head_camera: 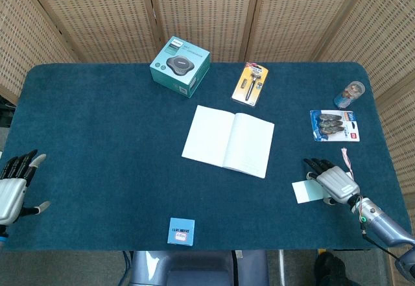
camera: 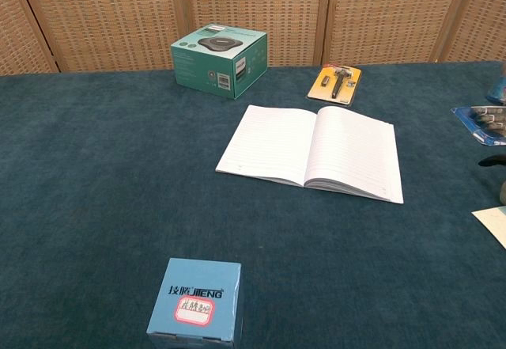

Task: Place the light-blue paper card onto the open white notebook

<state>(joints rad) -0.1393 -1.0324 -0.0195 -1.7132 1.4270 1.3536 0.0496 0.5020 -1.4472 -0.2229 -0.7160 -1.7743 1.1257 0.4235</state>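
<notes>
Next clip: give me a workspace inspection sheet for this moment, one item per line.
Surface: dark teal table cloth.
Job's things: light-blue paper card near the right edge, partly under the right hand; open white notebook mid-table, bare.
Clutter: teal box, razor pack, small blue box, blister pack, small jar.
Hands: right hand rests on card; left hand open, idle.
Cables: thin wires along right wrist.
Surroundings: wicker screens.

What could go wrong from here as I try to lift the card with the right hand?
1. The card lies flat on the cloth, and the right hand covers about its right half; the fingers may slide it leftward or crease it instead of lifting it.
2. The chest view shows only the card's corner, so the grip is hard to check.
3. The notebook has a raised right page edge; a low carry might catch it.
</notes>
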